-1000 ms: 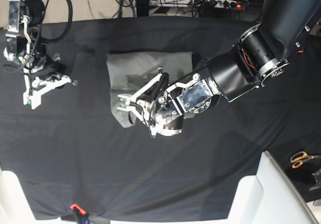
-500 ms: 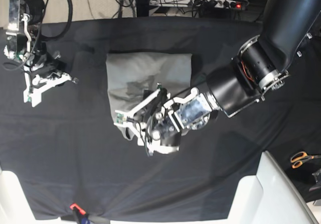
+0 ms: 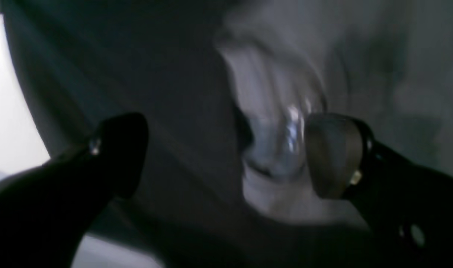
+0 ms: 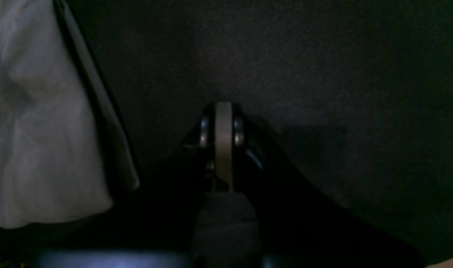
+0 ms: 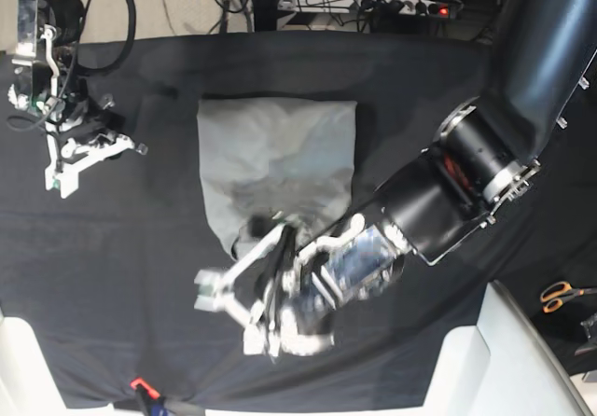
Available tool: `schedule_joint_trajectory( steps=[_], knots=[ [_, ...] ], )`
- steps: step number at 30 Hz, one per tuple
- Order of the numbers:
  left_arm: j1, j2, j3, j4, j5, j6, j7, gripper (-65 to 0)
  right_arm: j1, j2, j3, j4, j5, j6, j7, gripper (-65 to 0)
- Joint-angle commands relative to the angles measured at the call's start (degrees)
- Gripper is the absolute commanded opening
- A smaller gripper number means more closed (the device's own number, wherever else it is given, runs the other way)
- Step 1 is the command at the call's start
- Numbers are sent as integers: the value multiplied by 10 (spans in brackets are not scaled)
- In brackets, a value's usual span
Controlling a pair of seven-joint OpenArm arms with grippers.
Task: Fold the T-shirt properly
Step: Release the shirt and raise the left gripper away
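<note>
1. A matte black table cloth covers the table.
2. The T-shirt, soft light-grey cotton, lies folded into a rough rectangle slightly above the middle of the cloth, lightly creased, its 6 o'clock edge rumpled.
3. The left gripper, white-framed with dark rounded pads, hovers blurred at the shirt's 6 o'clock; its fingers are spread wide, gripping nothing.
4. The right gripper sits at the shirt's 9 o'clock, well apart, pads pressed together with nothing between them.
</note>
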Motion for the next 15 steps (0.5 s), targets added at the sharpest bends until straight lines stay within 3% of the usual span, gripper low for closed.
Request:
schedule_joint_trajectory(
  steps=[1,3,4,5,8,9,15],
  knots=[
    [-23,4,-39,19,3,6,9,0,3,5,1,12,3,3,7,-650],
    [-13,5,-94,53,2,6,63,-41,3,5,0,12,3,5,7,-650],
    [5,5,-121,82,2,6,97,-117,3,5,-9,14,3,5,7,-650],
    [26,3,-141,114,2,6,119,-211,2,7,-17,19,3,5,8,-650],
    [134,-35,-188,249,8,6,157,-599,-12,18,-42,48,3,17,11,-650],
    [170,-47,-199,286,8,6,159,-650,-15,18,-44,59,3,19,11,-650],
    [378,-97,-265,424,8,6,156,-650,-18,25,-46,74,3,19,10,-650]
  ],
)
